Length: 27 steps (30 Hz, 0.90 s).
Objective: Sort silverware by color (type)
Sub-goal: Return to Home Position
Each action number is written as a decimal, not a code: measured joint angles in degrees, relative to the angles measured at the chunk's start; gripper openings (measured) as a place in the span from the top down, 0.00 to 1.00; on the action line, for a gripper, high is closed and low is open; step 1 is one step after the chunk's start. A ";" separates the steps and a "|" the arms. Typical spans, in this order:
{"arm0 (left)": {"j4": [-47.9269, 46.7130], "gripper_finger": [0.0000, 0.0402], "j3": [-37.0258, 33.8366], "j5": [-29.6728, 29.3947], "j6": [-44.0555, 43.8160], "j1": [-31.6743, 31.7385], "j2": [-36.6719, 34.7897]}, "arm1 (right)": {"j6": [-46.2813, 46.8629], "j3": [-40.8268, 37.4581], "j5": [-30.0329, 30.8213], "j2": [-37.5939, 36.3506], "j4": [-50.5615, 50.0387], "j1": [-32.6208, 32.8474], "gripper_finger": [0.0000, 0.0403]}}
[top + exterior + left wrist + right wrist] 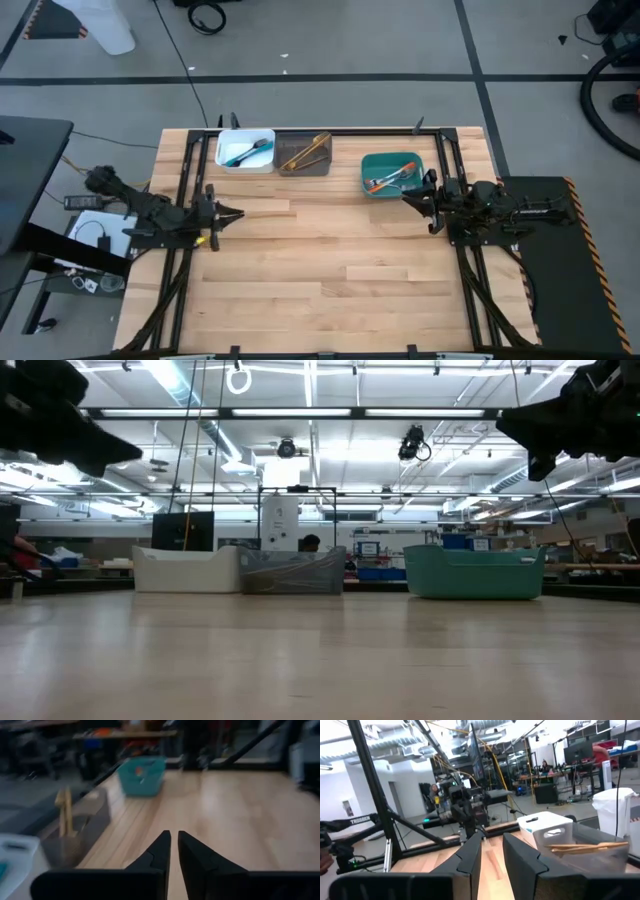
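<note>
High view: looks like the sorting itself is done. Three bins sit along the far edge of the bench (330, 260). The blue forks (248, 152) are in the white bin (245, 168), the gold forks (305, 152) in the grey bin (303, 172) touching it, and the orange forks (390, 181) in the teal bin (368, 168), a bit apart. I can't spot any loose fork on the wood. The left gripper (232, 213) is over the left edge, near the white bin. The right gripper (408, 198) hangs just beside the teal bin's near corner.

Low view: the bins line up at the back and both arms are dark shapes in the top corners, well off the bench.

Left wrist view: fingers (160, 850) are pretty much pressed together with nothing between them.

Right wrist view: its fingers (470, 855) are a little apart and empty. The grey bin shows past them, with the gold forks propped up at the rim.

What could go wrong: my guess is only the pull-back to rest is left, and the right arm is the one to watch. It's so close to the teal bin that a low or sideways swing could clip the rim, shove the bin or tip the orange forks out. The gold forks stick up enough to snag on anything passing low over them.
</note>
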 joint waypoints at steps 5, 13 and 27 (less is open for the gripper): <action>-0.44 0.95 0.01 5.26 3.65 -2.82 -6.23 | -0.09 0.13 0.01 -0.11 1.11 0.00 0.79; 10.14 0.96 -3.77 12.73 9.43 -2.69 -5.84 | 4.82 0.15 1.53 0.00 1.93 0.01 0.80; 8.57 0.91 -3.80 12.72 8.29 -2.69 -5.80 | 4.83 0.15 1.53 0.02 2.33 0.00 0.80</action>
